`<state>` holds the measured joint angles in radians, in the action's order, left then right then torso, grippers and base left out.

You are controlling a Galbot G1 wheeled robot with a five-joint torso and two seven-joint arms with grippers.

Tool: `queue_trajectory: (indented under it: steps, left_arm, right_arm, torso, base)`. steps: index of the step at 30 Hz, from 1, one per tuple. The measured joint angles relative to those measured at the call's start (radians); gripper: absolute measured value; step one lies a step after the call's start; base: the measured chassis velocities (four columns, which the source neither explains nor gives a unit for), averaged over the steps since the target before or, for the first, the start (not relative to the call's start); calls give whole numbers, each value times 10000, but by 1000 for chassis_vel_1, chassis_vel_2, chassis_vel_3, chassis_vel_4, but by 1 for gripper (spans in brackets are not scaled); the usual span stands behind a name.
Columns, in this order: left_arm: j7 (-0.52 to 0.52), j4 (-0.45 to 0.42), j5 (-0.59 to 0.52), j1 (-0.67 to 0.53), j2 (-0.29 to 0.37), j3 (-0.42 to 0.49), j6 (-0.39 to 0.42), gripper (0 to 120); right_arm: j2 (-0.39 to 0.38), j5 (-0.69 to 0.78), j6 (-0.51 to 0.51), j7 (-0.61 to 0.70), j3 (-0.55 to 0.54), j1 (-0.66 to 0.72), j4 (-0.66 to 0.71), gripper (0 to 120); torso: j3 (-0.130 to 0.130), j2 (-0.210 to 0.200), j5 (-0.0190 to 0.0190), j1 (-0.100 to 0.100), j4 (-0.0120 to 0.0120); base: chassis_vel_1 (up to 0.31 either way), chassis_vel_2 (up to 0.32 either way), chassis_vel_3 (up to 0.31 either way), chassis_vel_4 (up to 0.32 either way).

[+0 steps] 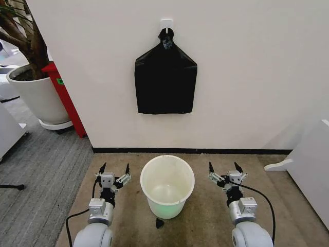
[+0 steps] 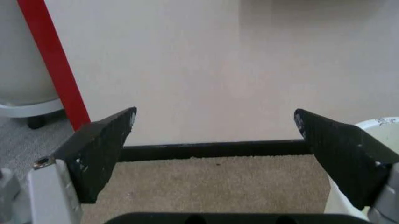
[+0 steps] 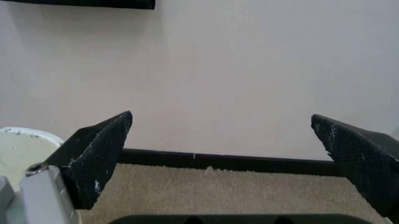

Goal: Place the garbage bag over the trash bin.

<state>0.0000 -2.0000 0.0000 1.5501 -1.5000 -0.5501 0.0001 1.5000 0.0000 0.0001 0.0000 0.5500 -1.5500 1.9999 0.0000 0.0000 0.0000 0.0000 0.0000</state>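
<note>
On the beige carpet, head view: trash bin (image 1: pixel 167 186), pale and round, stands upright between the two pincers, just beside each, touching neither.
Left gripper, head view: left gripper (image 1: pixel 114 169) low beside the bin, fingers spread apart, holding nothing, pointing toward the wall (image 1: pixel 247 77).
Right gripper, head view: right gripper (image 1: pixel 225 168) on the bin's other side, fingers spread apart, holding nothing, level with the left one.
Black bundle, head view: flat black bundle (image 1: pixel 165 81) hangs from a hook (image 1: pixel 166 23) on the wall, well above and beyond both pincers, knotted at the top.
Small black scrap, head view: scrap (image 1: pixel 160 223) lies on the carpet at the bin's foot, nearer the robot than the fingertips.
Plant pot, head view: white plant pot (image 1: pixel 37 95) stands far off beyond the left pincer, next to a red panel (image 1: pixel 66 98).
Left wrist view: left gripper (image 2: pixel 215 121) wide open with bare carpet and black skirting board (image 2: pixel 212 149) ahead; bin rim (image 2: pixel 380 125) shows just past one finger; red panel (image 2: pixel 53 60) lies past the other.
Right wrist view: right gripper (image 3: pixel 221 122) wide open, wall and skirting board (image 3: pixel 218 161) ahead; bin rim (image 3: pixel 28 135) sits behind one finger; the bundle's lower edge (image 3: pixel 87 3) hangs high above.
</note>
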Motion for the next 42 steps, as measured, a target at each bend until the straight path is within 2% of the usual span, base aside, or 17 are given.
queue_trajectory:
  steps: [12,18,19,26,27,30,34,42]
  left_arm:
    - [-12,-130,-141,76,77,-79,28,100]
    - [-288,-1929,-1871,947,1038,-1079,406,100]
    - [-288,-1929,-1871,947,1038,-1079,406,100]
    - [-610,-4108,-3990,2004,2200,-2276,878,100]
    - [-610,-4108,-3990,2004,2200,-2276,878,100]
    - [-745,-4932,-4860,2441,2683,-2782,1055,100]
    - [-821,-5093,-5359,2849,3037,-3005,1124,100]
    - [-885,-5094,-5461,2995,3204,-3038,970,100]
  right_arm:
    - [0,0,0,0,0,1,0,100]
    - [94,29,23,17,60,-288,383,100]
    - [94,29,23,17,60,-288,383,100]
    - [687,306,289,232,441,-1942,2660,100]
    - [687,306,289,232,441,-1942,2660,100]
    - [933,423,402,319,592,-2633,3597,100]
    - [1073,492,481,373,689,-3042,4162,100]
    - [1080,551,487,390,701,-3109,4261,100]
  torso:
    - [0,0,-4,0,-1]
    - [0,0,2,0,3]
    - [0,0,2,0,3]
    - [-2,1,-3,0,0]
    - [-2,1,-3,0,0]
    - [-2,1,0,0,0]
    - [-2,1,-6,0,-1]
    - [-1,1,-2,0,1]
  base:
    - [0,0,0,0]
    - [0,0,0,0]
    - [0,0,0,0]
    - [0,0,0,0]
    - [0,0,0,0]
    - [0,0,0,0]
    - [0,0,0,0]
    - [0,0,0,0]
